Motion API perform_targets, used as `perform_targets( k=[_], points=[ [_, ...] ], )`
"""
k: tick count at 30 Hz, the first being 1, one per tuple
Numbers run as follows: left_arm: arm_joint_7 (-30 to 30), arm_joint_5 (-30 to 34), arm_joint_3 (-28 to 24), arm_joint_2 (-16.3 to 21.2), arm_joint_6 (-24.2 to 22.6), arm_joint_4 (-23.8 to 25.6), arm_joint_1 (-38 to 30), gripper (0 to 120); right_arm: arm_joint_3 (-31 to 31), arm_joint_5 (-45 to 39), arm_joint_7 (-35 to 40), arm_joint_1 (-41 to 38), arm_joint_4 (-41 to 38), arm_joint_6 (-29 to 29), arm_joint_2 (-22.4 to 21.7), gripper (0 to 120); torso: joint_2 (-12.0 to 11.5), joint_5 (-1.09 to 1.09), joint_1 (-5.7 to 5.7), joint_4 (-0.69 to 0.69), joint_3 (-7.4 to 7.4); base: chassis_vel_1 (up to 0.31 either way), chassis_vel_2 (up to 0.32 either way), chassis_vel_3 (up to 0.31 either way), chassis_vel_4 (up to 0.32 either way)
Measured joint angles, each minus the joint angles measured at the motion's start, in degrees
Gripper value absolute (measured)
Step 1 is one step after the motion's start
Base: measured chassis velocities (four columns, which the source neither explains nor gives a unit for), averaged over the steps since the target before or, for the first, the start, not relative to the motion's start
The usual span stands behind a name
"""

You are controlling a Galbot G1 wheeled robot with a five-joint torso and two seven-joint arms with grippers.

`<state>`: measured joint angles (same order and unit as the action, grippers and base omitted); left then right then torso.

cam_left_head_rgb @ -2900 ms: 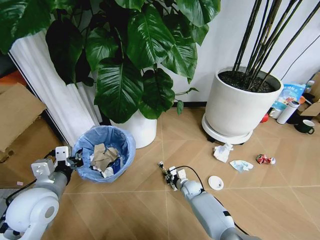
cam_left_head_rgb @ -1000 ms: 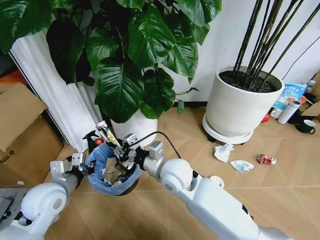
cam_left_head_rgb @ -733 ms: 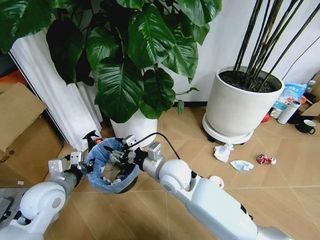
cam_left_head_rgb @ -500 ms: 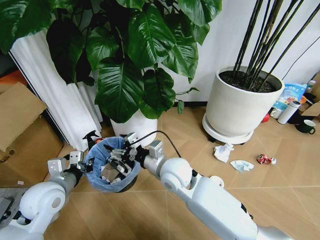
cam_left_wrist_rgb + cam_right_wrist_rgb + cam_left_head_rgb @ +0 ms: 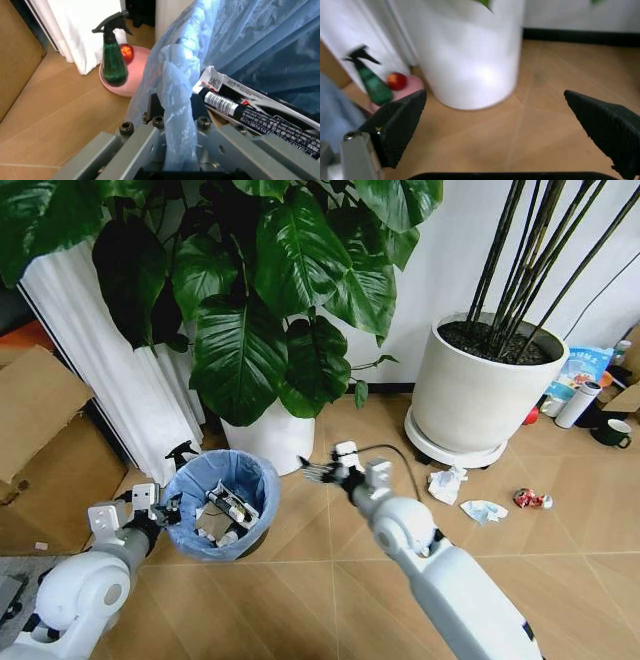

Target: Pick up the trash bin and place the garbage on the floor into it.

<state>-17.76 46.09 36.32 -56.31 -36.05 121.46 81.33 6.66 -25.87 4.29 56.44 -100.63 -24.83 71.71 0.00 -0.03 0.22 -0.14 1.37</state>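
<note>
The trash bin (image 5: 222,502), dark with a light-blue bag over its rim, sits low at the left, and my left gripper (image 5: 165,511) is shut on its left rim. The left wrist view shows the left gripper (image 5: 175,120) pinching the bag's folded edge (image 5: 172,86), with a black-and-white wrapper (image 5: 245,112) lying inside the bin. My right gripper (image 5: 314,471) hovers open and empty to the right of the bin; in its own view the fingers (image 5: 400,123) stand wide apart. Garbage lies on the floor (image 5: 560,560) at the right: crumpled white paper (image 5: 446,483), a blue-white scrap (image 5: 482,510) and a crushed red can (image 5: 528,498).
Two big white plant pots (image 5: 272,436) (image 5: 485,400) stand behind. A green spray bottle (image 5: 183,452) and a pink dish (image 5: 134,69) sit beside the bin. A cardboard box (image 5: 40,430) and white curtain (image 5: 130,380) close off the left. A bottle (image 5: 577,405) and mug (image 5: 610,432) stand far right.
My right gripper carried a wrapper over the bin, let it go inside, and has drawn back to the right, open. The bin, still held, has sunk lower.
</note>
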Motion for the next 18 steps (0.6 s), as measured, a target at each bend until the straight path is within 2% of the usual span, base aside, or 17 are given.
perform_targets(
  k=[8, 18],
  points=[
    [0.01, -0.23, 0.33, -0.10, 0.15, 0.72, 0.58, 0, 3.37, 2.81, -1.12, 1.63, 3.77, 1.81, 0.52, 100, 0.00, 0.00, 0.00, 0.02, 0.00, -0.033, -0.037, 0.038, 0.025],
    [0.01, -1.01, 0.30, -0.96, 0.36, 1.77, 1.56, 0, 6.54, 4.40, -1.55, 3.55, 6.89, 2.81, 0.71, 100, 0.00, -0.01, 0.00, 0.01, 0.00, -0.153, -0.167, 0.148, 0.159]
  ],
)
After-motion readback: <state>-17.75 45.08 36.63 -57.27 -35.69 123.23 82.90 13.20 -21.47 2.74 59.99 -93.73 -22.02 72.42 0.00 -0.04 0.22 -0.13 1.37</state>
